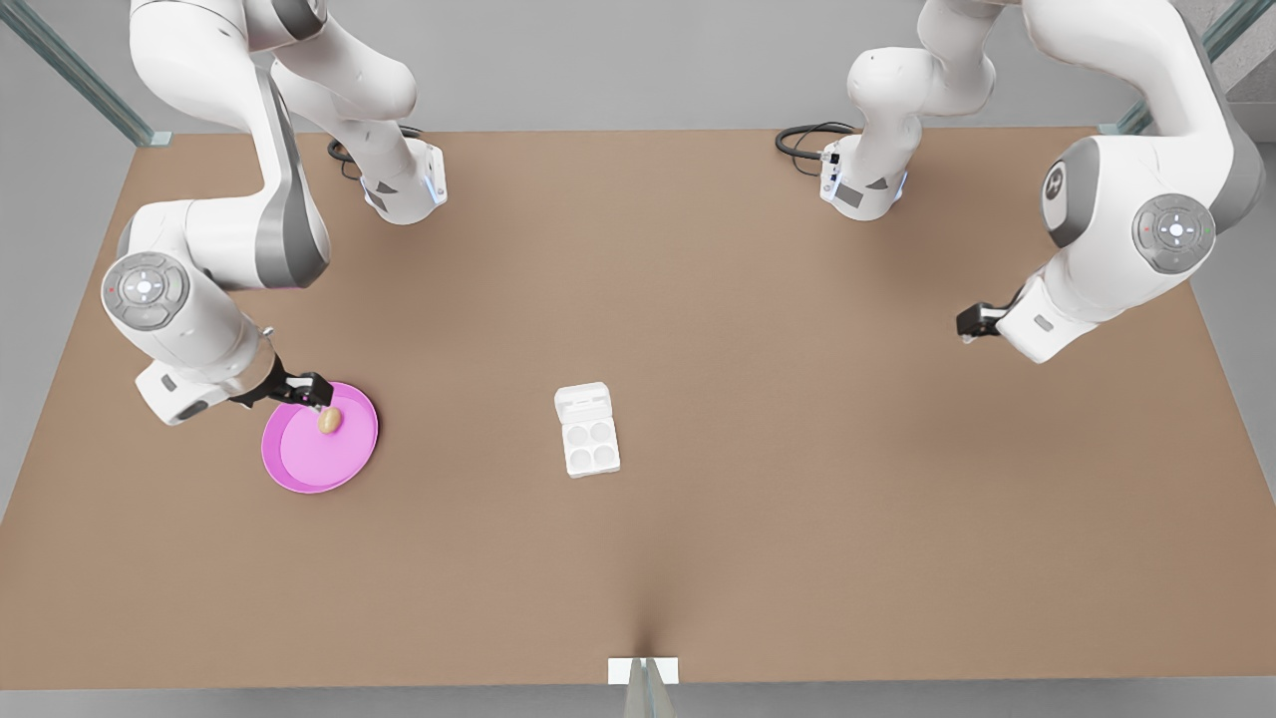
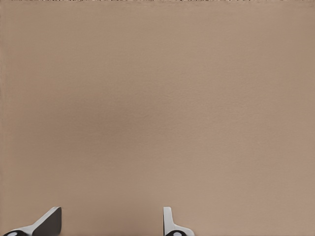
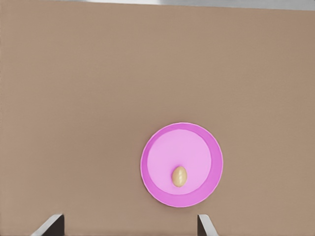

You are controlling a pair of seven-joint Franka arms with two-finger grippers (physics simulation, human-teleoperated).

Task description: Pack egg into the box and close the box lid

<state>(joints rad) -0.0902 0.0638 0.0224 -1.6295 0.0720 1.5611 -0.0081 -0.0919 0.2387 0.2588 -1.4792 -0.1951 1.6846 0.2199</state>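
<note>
Brown table (image 1: 797, 449): egg (image 1: 330, 420) on pink plate (image 1: 299, 464), box (image 1: 588, 431) seemingly empty.

My workspace is a broad brown table (image 1: 758, 329), matte and evenly lit, with soft shadows pooling on it. Past its far edge I see pale grey floor (image 1: 618, 90). Slanted metal-and-glass struts (image 1: 75, 75) stand at both far corners. A small white bracket (image 1: 643, 671) sits at the near edge.

White arms (image 1: 214, 249) with grey joint bands, seemingly black jaws (cabled bases).
</note>
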